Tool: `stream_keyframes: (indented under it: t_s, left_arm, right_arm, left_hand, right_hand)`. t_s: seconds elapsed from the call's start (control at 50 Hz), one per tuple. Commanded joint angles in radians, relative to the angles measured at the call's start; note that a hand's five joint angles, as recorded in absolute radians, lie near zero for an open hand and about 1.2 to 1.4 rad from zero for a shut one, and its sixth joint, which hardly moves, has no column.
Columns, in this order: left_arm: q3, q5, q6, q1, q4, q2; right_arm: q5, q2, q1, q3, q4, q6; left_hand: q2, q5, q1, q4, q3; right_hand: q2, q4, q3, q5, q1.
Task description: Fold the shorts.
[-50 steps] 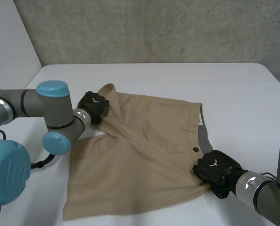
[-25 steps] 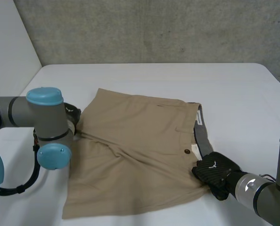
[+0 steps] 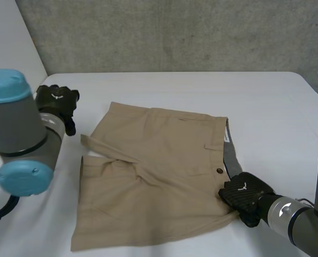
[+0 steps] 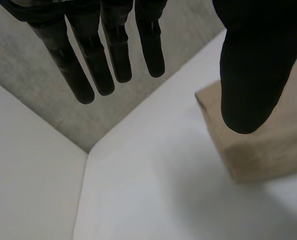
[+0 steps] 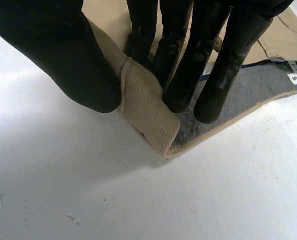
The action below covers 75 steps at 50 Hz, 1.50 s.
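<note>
While the shorts [image 3: 153, 176] lie spread on the white counter [image 3: 202, 88], we judge them light, limp twill. They look soft rather than slippery and likely to sag and crease if lifted by one point, so we'd take them at corners or along the waistband. The right hand [image 3: 244, 194] sits at the waistband corner, thumb and fingers closed on a raised ridge of tan cloth, with the grey lining [image 5: 273, 97] just past its fingertips. The left hand [image 3: 56, 101] hangs clear of the cloth, fingers straight, holding nothing. A leg-hem corner lies below its thumb, apart from it. We cannot tell how many layers the right pinch takes in, nor what lies under the top layer. The left arm [image 3: 20, 139] covers the counter beside the hems.
</note>
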<state>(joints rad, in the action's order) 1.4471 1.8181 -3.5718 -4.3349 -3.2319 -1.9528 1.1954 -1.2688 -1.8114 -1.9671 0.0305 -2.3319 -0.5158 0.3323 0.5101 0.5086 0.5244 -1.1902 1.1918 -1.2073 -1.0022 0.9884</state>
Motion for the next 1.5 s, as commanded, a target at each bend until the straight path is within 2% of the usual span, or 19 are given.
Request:
stream_keyframes:
  t_s: [0.02, 0.16, 0.3, 0.54, 0.7, 0.74, 0.76, 0.78, 0.8, 0.82, 0.86, 0.92, 1.0, 1.1, 1.18, 1.24, 1.32, 1.4, 1.5]
  left_arm:
    - [0.217, -0.112, 0.061, 0.026, 0.121, 0.189]
    - [0.455, -0.123, 0.061, 0.112, 0.147, 0.348]
    - [0.617, -0.119, 0.061, 0.150, 0.152, 0.443]
    - [0.694, -0.125, 0.106, 0.184, 0.146, 0.422]
    - [0.668, -0.120, 0.120, 0.185, 0.120, 0.293]
    - [0.653, -0.111, 0.114, 0.185, 0.083, 0.256]
    - [0.650, -0.105, 0.113, 0.185, 0.066, 0.247]
    - [0.647, -0.096, 0.113, 0.185, 0.049, 0.239]
    - [0.639, -0.073, 0.113, 0.184, 0.020, 0.229]
    - [0.635, -0.060, 0.113, 0.184, 0.009, 0.229]
    - [0.627, -0.031, 0.111, 0.185, -0.005, 0.232]
    - [0.618, -0.010, 0.108, 0.193, -0.005, 0.252]
    - [0.616, -0.016, 0.074, 0.231, 0.033, 0.322]
    - [0.619, -0.016, -0.037, 0.274, 0.203, 0.411]
    - [0.622, -0.017, -0.084, 0.311, 0.317, 0.474]
    - [0.615, -0.013, -0.096, 0.333, 0.334, 0.499]
    - [0.572, -0.011, -0.108, 0.327, 0.276, 0.473]
    - [0.503, -0.010, -0.127, 0.298, 0.163, 0.371]
    - [0.354, -0.011, -0.185, 0.192, -0.064, 0.191]
  right_arm:
    - [-0.003, -0.001, 0.000, 0.024, -0.007, -0.138]
    - [-0.003, -0.020, -0.005, 0.044, -0.041, -0.253]
    - [0.003, -0.035, -0.002, 0.044, -0.090, -0.337]
    - [0.053, -0.038, 0.003, 0.025, -0.159, -0.374]
    - [0.087, -0.038, -0.002, 0.017, -0.179, -0.380]
    - [0.086, -0.041, -0.006, 0.016, -0.179, -0.380]
    - [0.086, -0.041, -0.006, 0.016, -0.178, -0.379]
    - [0.086, -0.043, -0.006, 0.016, -0.176, -0.379]
    - [0.081, -0.049, -0.008, 0.017, -0.173, -0.368]
    - [0.079, -0.052, -0.008, 0.017, -0.170, -0.366]
    - [0.079, -0.063, -0.009, 0.019, -0.166, -0.360]
    - [0.075, -0.115, -0.009, 0.027, -0.120, -0.328]
    - [0.069, -0.205, 0.001, 0.048, 0.058, -0.192]
    - [0.032, -0.290, 0.036, 0.068, 0.384, 0.056]
    - [0.023, -0.303, 0.058, 0.051, 0.564, 0.198]
    - [0.001, -0.304, 0.064, 0.054, 0.583, 0.224]
    - [-0.040, -0.297, 0.066, 0.079, 0.510, 0.175]
    - [-0.045, -0.230, 0.066, 0.140, 0.408, 0.085]
    - [0.012, -0.100, 0.053, 0.264, 0.283, -0.009]
  left_hand:
    - [-0.088, 0.097, 0.094, 0.095, 0.080]
    - [-0.082, 0.091, 0.088, 0.090, 0.074]
    - [-0.076, 0.085, 0.082, 0.084, 0.068]
    - [-0.053, 0.062, 0.059, 0.060, 0.044]
    - [-0.056, 0.065, 0.061, 0.063, 0.047]
    - [-0.137, 0.146, 0.143, 0.145, 0.129]
    - [-0.257, 0.266, 0.263, 0.264, 0.249]
    - [-0.430, 0.439, 0.436, 0.437, 0.421]
    - [-0.775, 0.784, 0.780, 0.782, 0.766]
    - [-0.879, 0.888, 0.885, 0.887, 0.871]
    - [-0.880, 0.889, 0.886, 0.888, 0.872]
    - [-0.880, 0.889, 0.886, 0.888, 0.872]
    - [-0.880, 0.889, 0.886, 0.888, 0.872]
    - [-0.880, 0.889, 0.886, 0.888, 0.872]
    - [-0.880, 0.889, 0.886, 0.888, 0.872]
    - [-0.880, 0.889, 0.886, 0.888, 0.872]
    - [-0.880, 0.889, 0.886, 0.888, 0.872]
    - [-0.880, 0.889, 0.886, 0.888, 0.872]
    - [-0.880, 0.889, 0.886, 0.888, 0.872]
  right_hand:
    - [-0.206, 0.204, -0.189, -0.220, 0.408]
    - [-0.206, 0.204, -0.189, -0.220, 0.408]
    - [-0.206, 0.204, -0.189, -0.220, 0.408]
    - [-0.206, 0.204, -0.189, -0.220, 0.408]
    - [-0.206, 0.204, -0.189, -0.220, 0.408]
    - [-0.206, 0.204, -0.189, -0.220, 0.408]
    - [-0.206, 0.204, -0.189, -0.220, 0.408]
    - [-0.206, 0.204, -0.189, -0.220, 0.408]
    - [-0.206, 0.204, -0.189, -0.220, 0.408]
    - [-0.206, 0.204, -0.189, -0.220, 0.408]
    - [-0.206, 0.204, -0.189, -0.220, 0.408]
    - [-0.206, 0.204, -0.189, -0.220, 0.408]
    - [-0.206, 0.204, -0.189, -0.220, 0.408]
    - [-0.206, 0.204, -0.189, -0.220, 0.408]
    - [-0.206, 0.204, -0.189, -0.220, 0.408]
    - [-0.206, 0.204, -0.189, -0.220, 0.408]
    - [-0.206, 0.204, -0.189, -0.220, 0.408]
    - [-0.206, 0.204, -0.189, -0.220, 0.408]
    - [-0.206, 0.204, -0.189, -0.220, 0.408]
